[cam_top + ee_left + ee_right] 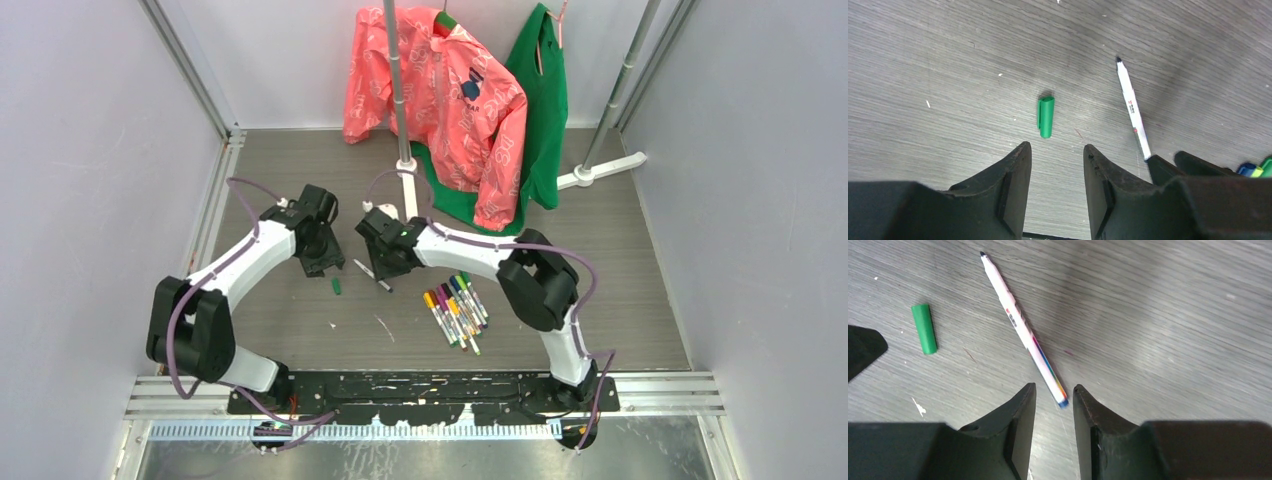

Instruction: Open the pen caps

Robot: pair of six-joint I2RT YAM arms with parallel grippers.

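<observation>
A green pen cap [337,286] lies loose on the grey table, apart from its pen. It also shows in the left wrist view [1046,117] and the right wrist view [924,328]. An uncapped white pen [372,275] lies beside it, dark tip bare [1133,110] [1023,330]. Several capped pens [457,308] lie bunched to the right. My left gripper [322,262] is open and empty just behind the green cap [1055,150]. My right gripper [385,262] is open and empty, its jaws either side of the pen's blue rear end without touching it [1054,390].
A pink jacket [440,100] and a green garment [540,110] hang from a rack [400,90] at the back; its white foot [600,170] rests on the table. The right gripper's fingers [1168,167] show in the left wrist view.
</observation>
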